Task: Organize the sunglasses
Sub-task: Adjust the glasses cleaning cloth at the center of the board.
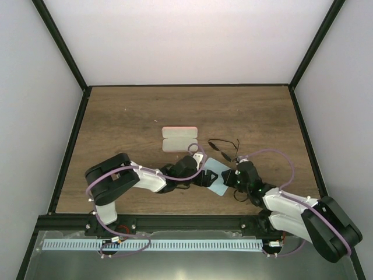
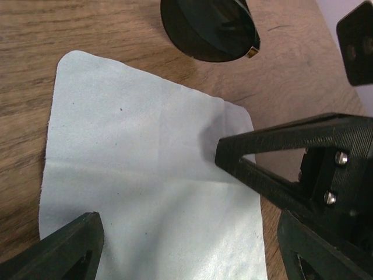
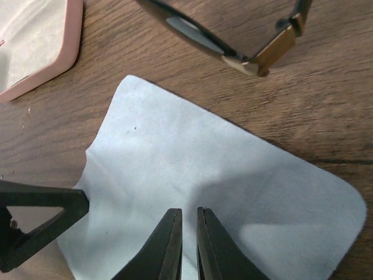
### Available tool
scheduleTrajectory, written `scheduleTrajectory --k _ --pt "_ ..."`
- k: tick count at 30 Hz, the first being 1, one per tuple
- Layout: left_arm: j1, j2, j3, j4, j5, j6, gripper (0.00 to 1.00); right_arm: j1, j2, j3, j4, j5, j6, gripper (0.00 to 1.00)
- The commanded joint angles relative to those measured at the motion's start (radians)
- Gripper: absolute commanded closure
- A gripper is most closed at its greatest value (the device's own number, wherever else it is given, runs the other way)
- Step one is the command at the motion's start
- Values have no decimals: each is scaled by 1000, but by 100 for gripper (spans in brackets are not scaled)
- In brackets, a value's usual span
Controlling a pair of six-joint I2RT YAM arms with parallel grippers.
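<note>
Showing small dark wire-framed sunglasses (image 2: 207, 29) unfolded on brown wooden table (image 1: 128, 116), just beyond far edge of light blue square cloth (image 3: 204, 175), long axis roughly crosswise. Right gripper (image 3: 189, 217) nearer, jaws almost together. Left gripper (image 2: 156, 188) spread wide over cloth.

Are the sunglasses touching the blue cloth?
Apart. The right wrist view shows bare table between the sunglasses and the cloth.

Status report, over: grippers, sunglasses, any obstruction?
Left gripper open over cloth. Right gripper nearly shut, same cloth. Sunglasses unheld on table beyond it. Nothing on them.
</note>
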Motion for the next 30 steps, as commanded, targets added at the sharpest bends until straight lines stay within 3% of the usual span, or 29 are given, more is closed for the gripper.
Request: scheduleTrajectory --k 1,8,23,30 --pt "14 64 16 31 18 2 16 28 -27 -10 -17 38 22 90" --pt "74 93 -12 66 37 -8 16 101 14 16 -56 100 41 88" --pt "128 23 24 -64 3 84 14 314 143 79 -61 204 137 86" --pt "135 18 49 -93 4 95 13 391 280 125 -12 228 178 84"
